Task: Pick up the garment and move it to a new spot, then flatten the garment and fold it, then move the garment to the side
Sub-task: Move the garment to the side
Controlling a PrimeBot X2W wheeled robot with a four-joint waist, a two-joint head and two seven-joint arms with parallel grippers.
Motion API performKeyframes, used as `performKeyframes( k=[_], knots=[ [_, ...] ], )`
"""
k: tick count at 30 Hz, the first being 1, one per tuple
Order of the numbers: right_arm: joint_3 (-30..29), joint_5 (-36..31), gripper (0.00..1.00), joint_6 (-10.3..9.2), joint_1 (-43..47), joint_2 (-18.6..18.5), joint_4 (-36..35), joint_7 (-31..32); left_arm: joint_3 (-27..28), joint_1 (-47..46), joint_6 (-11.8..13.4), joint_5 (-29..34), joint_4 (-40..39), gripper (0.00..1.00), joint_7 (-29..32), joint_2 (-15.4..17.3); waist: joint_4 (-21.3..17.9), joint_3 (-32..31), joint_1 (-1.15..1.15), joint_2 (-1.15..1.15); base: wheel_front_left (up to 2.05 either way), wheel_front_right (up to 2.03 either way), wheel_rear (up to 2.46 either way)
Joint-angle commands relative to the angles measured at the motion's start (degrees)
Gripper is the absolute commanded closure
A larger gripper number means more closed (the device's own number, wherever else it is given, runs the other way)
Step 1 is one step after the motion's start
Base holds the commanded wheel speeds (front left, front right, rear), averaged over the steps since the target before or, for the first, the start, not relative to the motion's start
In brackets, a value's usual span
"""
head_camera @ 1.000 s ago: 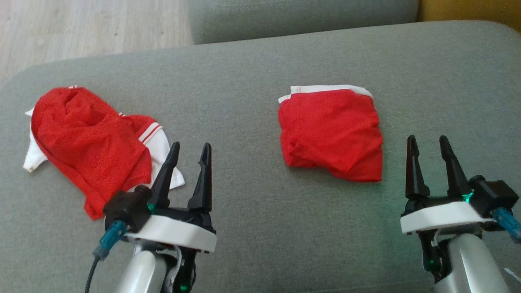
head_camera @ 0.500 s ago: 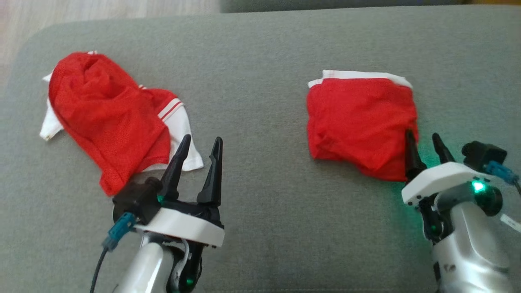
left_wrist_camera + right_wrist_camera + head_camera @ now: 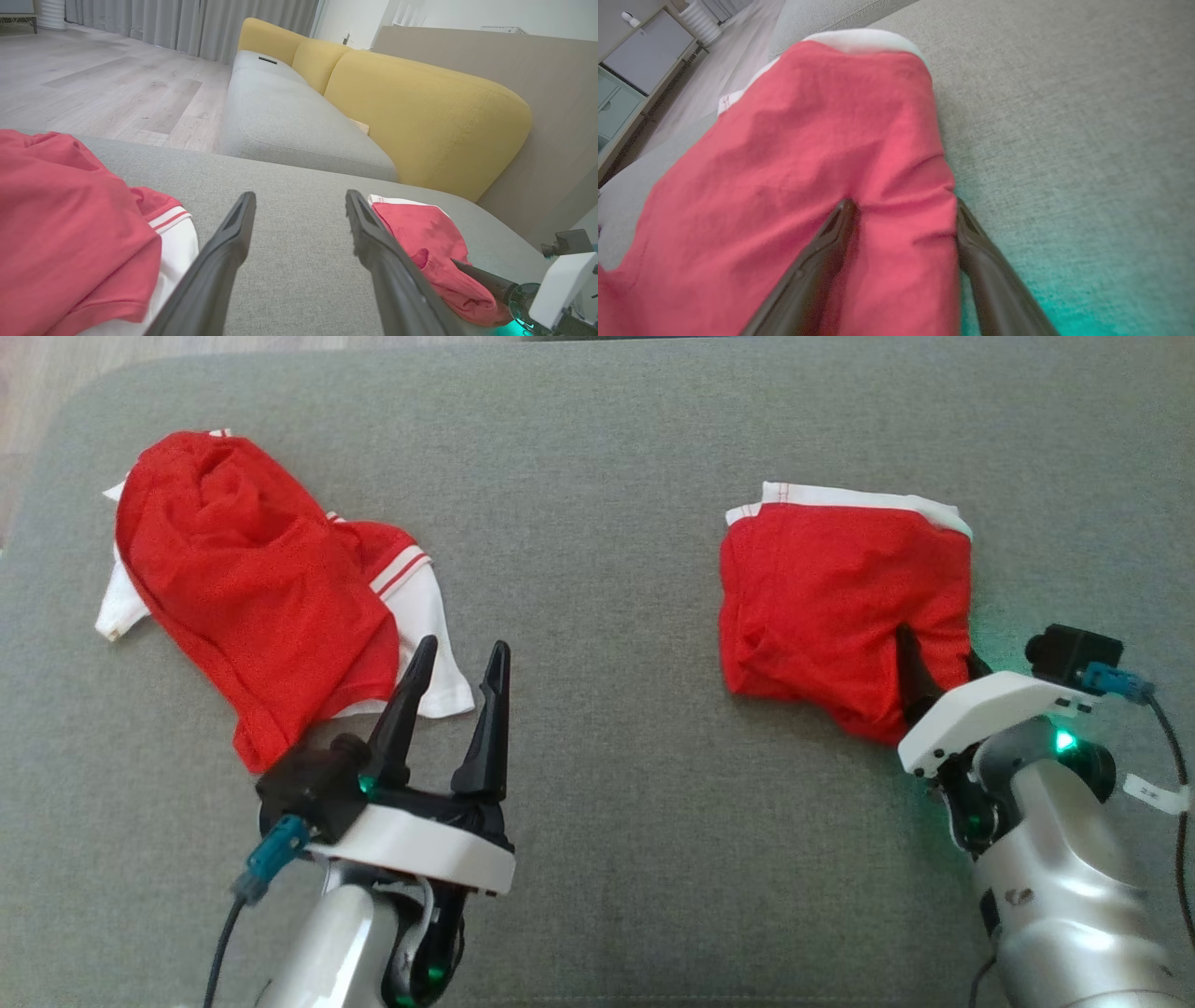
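A grey sofa cushion carries two pieces of clothing, well apart: a crumpled red-and-white jersey towards its left end, and a folded red garment, white band along its far edge, towards the right.

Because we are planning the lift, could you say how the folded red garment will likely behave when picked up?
The folded red garment looks thin and creased, so it should droop limply. With the right claw straddling only one edge, its layers may well unfold.
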Motion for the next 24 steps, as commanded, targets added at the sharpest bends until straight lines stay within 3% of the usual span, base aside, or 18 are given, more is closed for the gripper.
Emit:
performKeyframes(
  k=[1,2,6,11,24],
  knots=[
    [2.4,-0.5,0.12,0.39,0.1,1.1,0.9,0.2,1.4,-2.6,0.1,-0.1,-1.8,0.00,-0.4,0.1,-0.2,-0.1,0.00,0.00,0.00,0.00,0.00],
    [2.7,-1.2,1.00,0.39,-0.4,1.1,1.4,-0.2,1.4,-2.7,0.2,-0.1,-1.8,0.00,-0.4,0.1,-0.4,-0.1,0.00,0.00,0.00,0.00,0.00],
    [3.3,-6.4,1.00,0.39,-2.2,0.4,1.8,-2.1,1.5,-3.0,0.4,-0.1,-1.9,0.00,-0.4,0.1,-1.2,-0.3,0.00,0.00,0.00,0.00,0.00],
    [5.2,-11.7,1.00,0.39,-4.4,-4.5,-0.9,-2.4,1.7,-2.9,0.5,0.1,-2.3,0.00,-0.4,0.1,-2.1,-0.1,0.00,0.00,0.00,0.00,0.00],
    [16.6,-13.8,1.00,0.39,-6.7,-28.1,-7.5,6.4,1.2,-4.3,0.2,-0.4,-3.0,0.00,-0.4,0.1,-1.4,2.5,0.00,0.00,0.00,0.00,0.00]
  ],
)
